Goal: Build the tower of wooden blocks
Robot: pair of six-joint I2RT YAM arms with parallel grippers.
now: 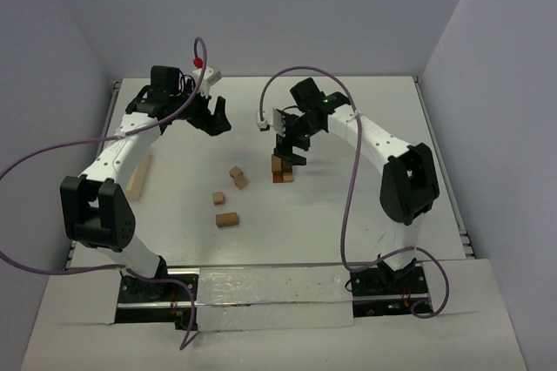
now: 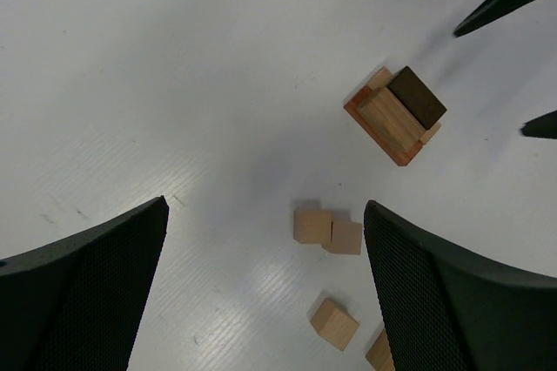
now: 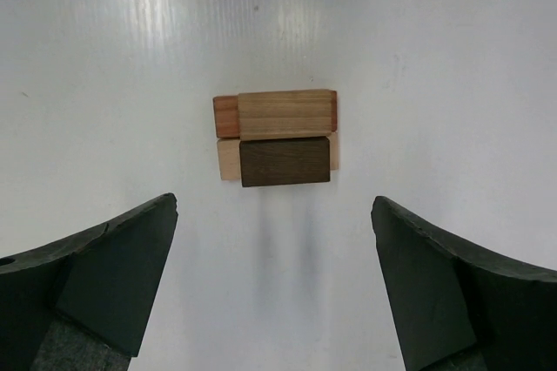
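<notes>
right fingers (image 3: 104, 275) wide — holding nothing, above the tower (image 3: 277, 138) mid worktop (image 1: 348, 214) | left fingers (image 2: 87, 284) wide too | loose wood blocks (image 1: 227, 219) scattered toward the near edge

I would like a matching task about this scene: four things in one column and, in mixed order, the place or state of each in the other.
1 dark brown block
2 right gripper
3 left gripper
4 long pale wooden piece

a open, left of the tower
b lying at the far left
c in the tower's top layer
d open, above the tower

Pairs: 1-c, 2-d, 3-a, 4-b
</notes>
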